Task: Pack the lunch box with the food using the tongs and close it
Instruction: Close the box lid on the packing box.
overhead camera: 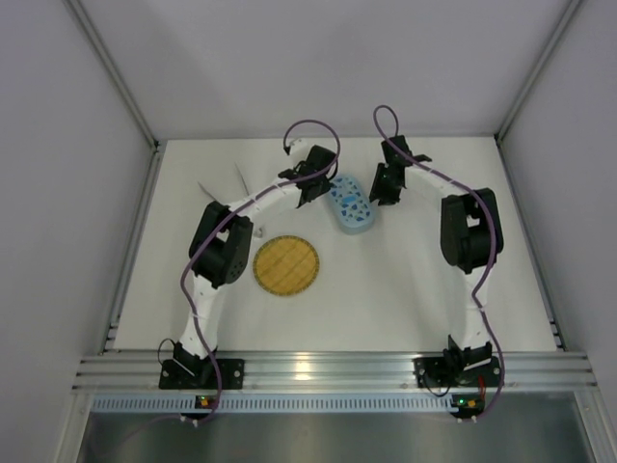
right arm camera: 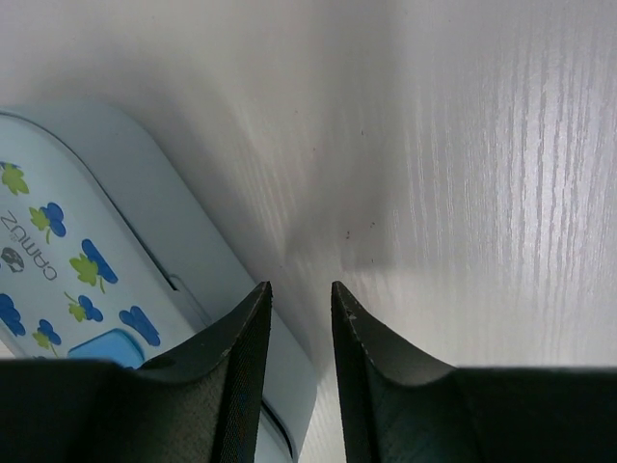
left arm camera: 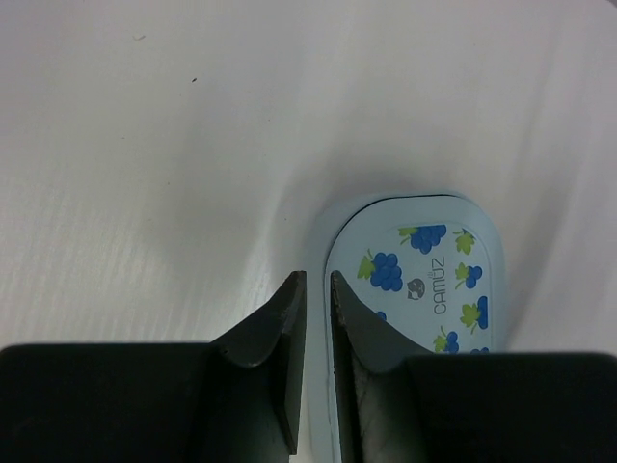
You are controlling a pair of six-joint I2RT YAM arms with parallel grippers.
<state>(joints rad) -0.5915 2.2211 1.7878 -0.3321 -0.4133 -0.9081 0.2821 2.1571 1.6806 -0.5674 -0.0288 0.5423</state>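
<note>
The lunch box [overhead camera: 353, 207] lies at the back middle of the table, its grape-patterned lid [left arm camera: 424, 280] on it. My left gripper [overhead camera: 313, 190] is at the box's left end. In the left wrist view its jaws [left arm camera: 316, 276] are shut to a thin slit, right over the pale rim beside the lid's edge. My right gripper [overhead camera: 384, 190] is at the box's right side, open [right arm camera: 301, 285]. Bare table shows between its fingers, and its left finger stands over the box's rim [right arm camera: 87, 251]. The tongs [overhead camera: 239, 176] lie at the back left. No food is in view.
A round yellow plate [overhead camera: 286, 265] sits in front of the box, beside the left arm's elbow, with nothing visible on it. Grey walls enclose the table on three sides.
</note>
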